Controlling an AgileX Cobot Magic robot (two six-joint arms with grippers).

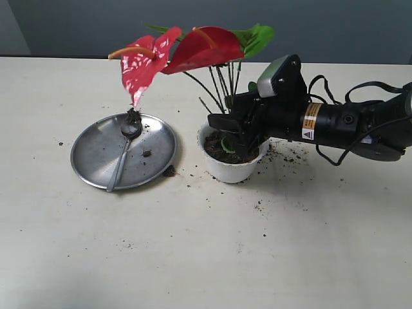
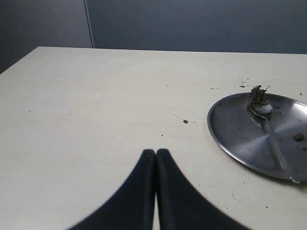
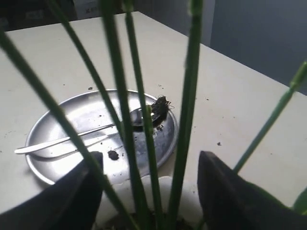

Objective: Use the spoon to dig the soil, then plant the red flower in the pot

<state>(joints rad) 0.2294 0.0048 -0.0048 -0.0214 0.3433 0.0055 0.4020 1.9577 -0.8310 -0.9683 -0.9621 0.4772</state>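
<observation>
Right end effector (image 3: 149, 165) astride red flower (image 1: 206, 46)

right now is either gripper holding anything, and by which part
Nothing is held. The right gripper is open, its fingers standing either side of the stems of the red flower without pinching them. The left gripper is shut on nothing.

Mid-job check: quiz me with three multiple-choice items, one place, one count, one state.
1. At the pot, the right claw is: A shut on the rim; B open around the stems of the red flower; C shut, empty.
2. Its red blooms number: A two; B three; C five.
3. The spoon lies: A in the pot; B leaning on the pot; C on the steel plate.
B: jaws apart, stems between. A: two blooms show. C: its handle crosses the plate.
</observation>
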